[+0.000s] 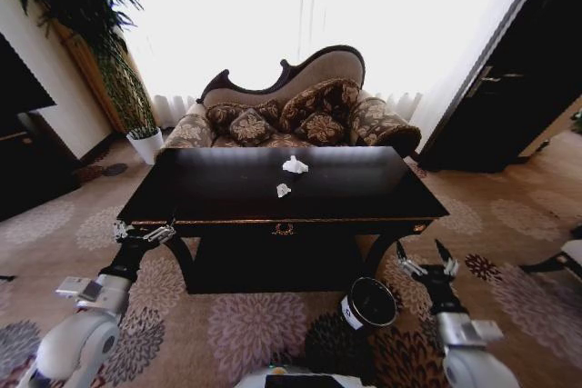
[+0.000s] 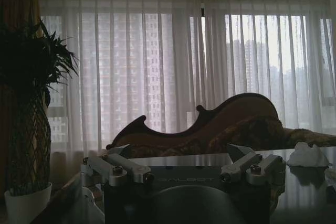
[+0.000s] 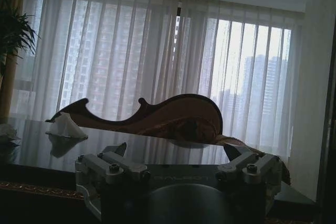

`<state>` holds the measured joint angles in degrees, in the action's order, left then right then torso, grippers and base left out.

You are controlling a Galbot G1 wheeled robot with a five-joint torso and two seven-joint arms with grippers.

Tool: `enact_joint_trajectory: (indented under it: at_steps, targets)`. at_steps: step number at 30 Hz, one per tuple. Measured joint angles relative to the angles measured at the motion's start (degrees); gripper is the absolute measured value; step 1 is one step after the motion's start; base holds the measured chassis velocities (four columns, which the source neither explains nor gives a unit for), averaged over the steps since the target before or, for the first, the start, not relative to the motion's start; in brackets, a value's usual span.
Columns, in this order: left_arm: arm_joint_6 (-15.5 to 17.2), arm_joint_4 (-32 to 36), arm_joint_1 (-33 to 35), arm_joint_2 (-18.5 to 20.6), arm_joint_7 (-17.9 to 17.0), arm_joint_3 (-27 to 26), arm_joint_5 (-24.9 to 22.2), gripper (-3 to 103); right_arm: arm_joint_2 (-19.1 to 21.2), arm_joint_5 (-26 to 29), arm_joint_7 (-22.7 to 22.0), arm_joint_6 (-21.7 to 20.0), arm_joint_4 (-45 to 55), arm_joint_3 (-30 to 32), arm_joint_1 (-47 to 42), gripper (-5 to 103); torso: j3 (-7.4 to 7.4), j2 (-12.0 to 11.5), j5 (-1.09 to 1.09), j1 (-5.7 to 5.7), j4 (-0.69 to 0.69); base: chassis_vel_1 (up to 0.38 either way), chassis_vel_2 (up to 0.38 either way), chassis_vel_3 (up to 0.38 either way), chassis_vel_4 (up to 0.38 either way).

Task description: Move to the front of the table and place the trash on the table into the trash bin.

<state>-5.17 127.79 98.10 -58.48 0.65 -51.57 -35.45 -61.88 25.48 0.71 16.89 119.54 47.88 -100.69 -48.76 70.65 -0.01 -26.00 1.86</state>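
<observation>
Nearest, the left gripper [image 1: 144, 234] and right gripper [image 1: 426, 263] are held level, spread open and holding nothing, above tabletop height at the worktop's [image 1: 218, 197] near edge. The trash bin [image 1: 369, 303] is standing on the carpet by the right gripper. The robot is facing the worktop's front; pickup has not begun. Farther, two crumpled tissues [image 1: 283, 190] [image 1: 294, 165] are lying mid-worktop, well apart from both grippers; reaching forward seems next.
</observation>
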Motion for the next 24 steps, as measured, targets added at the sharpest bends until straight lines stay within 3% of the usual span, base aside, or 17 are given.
enact_joint_trajectory:
  at_steps: [8, 13, 19, 24]
  targets:
    - [0.0, 0.0, 0.0, 0.0, 0.0, 0.0, 0.0, 100, 7.3, 3.4, -0.5, -5.8, 1.0, -2.2, 5.5, 100, 0.00, 0.0, 0.00, 0.00, 0.00, 0.000, 0.000, 0.000, 0.000]
    - [0.0, 0.0, 0.0, 0.0, 0.0, 0.0, 0.0, 100, 13.4, 9.2, -1.5, -10.5, 0.0, -5.3, 10.6, 100, 0.00, 0.0, 0.01, -0.01, -0.01, 0.000, 0.000, 0.000, 0.000]
    - [0.0, 0.0, 0.0, 0.0, 0.0, 0.0, 0.0, 100, 18.8, 13.5, -1.4, -13.2, -2.0, -5.8, 13.1, 100, 0.00, 0.0, 0.01, 0.00, 0.00, 0.000, 0.000, 0.000, 0.000]
    - [0.0, 0.0, 0.0, 0.0, 0.0, 0.0, 0.0, 100, 25.5, 16.8, -0.5, -14.6, -5.3, -7.5, 16.6, 100, 0.00, 0.0, 0.00, -0.01, -0.01, 0.000, 0.000, 0.000, 0.000]
